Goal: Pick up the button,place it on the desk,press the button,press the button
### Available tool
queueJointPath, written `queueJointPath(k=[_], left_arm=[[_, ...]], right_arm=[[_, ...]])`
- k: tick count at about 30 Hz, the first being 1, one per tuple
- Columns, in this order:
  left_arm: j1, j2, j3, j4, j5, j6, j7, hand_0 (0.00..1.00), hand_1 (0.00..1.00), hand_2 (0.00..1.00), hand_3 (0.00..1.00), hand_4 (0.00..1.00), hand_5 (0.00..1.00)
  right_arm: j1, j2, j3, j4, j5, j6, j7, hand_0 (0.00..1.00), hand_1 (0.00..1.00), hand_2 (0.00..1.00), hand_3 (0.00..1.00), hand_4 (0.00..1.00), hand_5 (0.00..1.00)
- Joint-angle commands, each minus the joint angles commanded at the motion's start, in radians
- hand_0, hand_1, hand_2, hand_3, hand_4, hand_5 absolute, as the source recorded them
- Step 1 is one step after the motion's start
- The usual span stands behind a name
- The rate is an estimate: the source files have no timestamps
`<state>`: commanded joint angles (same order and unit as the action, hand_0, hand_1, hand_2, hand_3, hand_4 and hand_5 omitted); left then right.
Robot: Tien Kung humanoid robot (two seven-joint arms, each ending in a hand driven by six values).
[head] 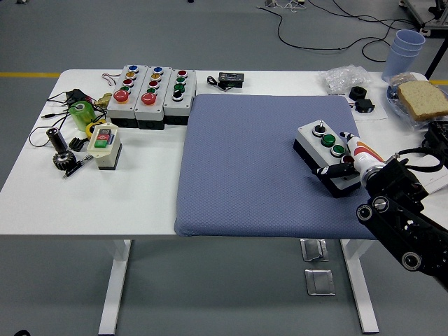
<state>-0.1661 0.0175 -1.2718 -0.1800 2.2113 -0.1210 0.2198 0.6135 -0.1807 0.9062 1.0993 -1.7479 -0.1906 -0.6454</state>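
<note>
A grey button box (323, 143) with a black knob, two green buttons and a red one lies at an angle on the right part of the blue mat (245, 161). My right hand (343, 157) comes in from the lower right and sits on the box's near end. A dark finger (329, 169) curls over the top face by the red button, and a white finger (347, 134) runs along the box's right side. The box rests flat on the mat. My left arm does not show.
Three larger button boxes (150, 91) stand at the back left, with a small switch box (105, 143), a green item (82, 112) and a gear (64, 159) nearby. Stacked cups (407, 45), bread (423, 98) and a plastic bag (344, 75) crowd the back right corner.
</note>
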Motion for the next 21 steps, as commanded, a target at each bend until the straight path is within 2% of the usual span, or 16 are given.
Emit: queueJointPath(k=[2,3,8,9,14,15,20,21], left_arm=[[0.0,0.0,0.0,0.0,0.0,0.0,0.0,0.65,0.646,0.638,0.545,0.308,0.846],[0.0,0.0,0.0,0.0,0.0,0.0,-0.001,0.65,0.647,0.638,0.545,0.308,0.85],[0.0,0.0,-0.001,0.0,0.0,0.0,-0.001,0.65,0.647,0.638,0.545,0.308,0.85],[0.0,0.0,-0.001,0.0,0.0,0.0,-0.001,0.65,0.647,0.638,0.545,0.306,0.848],[0.0,0.0,-0.002,0.0,0.0,-0.002,-0.001,0.65,0.647,0.638,0.545,0.306,0.848],[0.0,0.0,-0.003,0.0,0.0,-0.002,-0.001,0.65,0.647,0.638,0.545,0.307,0.845],[-0.001,0.0,-0.006,0.0,0.003,-0.003,-0.002,0.65,0.647,0.638,0.545,0.307,0.845],[-0.001,0.0,-0.007,0.0,0.003,-0.003,-0.002,0.65,0.647,0.638,0.544,0.309,0.85]], right_arm=[[0.001,-0.001,-0.004,-0.003,-0.016,0.001,0.0,0.6,0.622,0.801,0.921,0.964,0.149],[0.001,-0.001,-0.005,-0.003,-0.029,-0.001,0.0,0.399,0.448,0.636,0.81,0.904,0.072],[0.005,-0.006,-0.006,-0.003,-0.078,-0.013,0.0,0.399,0.448,0.636,0.81,0.904,0.072],[0.006,-0.009,-0.007,-0.003,-0.081,-0.011,0.0,0.276,0.328,0.511,0.672,0.826,0.002],[0.005,-0.023,-0.006,0.0,-0.088,-0.009,0.0,0.276,0.328,0.511,0.672,0.826,0.002],[0.004,-0.026,-0.006,0.001,-0.088,-0.008,0.0,0.2,0.258,0.471,0.556,0.792,0.002],[-0.007,-0.06,-0.017,0.049,-0.081,-0.04,0.011,0.2,0.258,0.471,0.556,0.792,0.002],[-0.008,-0.065,-0.019,0.057,-0.078,-0.046,0.015,0.145,0.202,0.442,0.522,0.745,0.002]])
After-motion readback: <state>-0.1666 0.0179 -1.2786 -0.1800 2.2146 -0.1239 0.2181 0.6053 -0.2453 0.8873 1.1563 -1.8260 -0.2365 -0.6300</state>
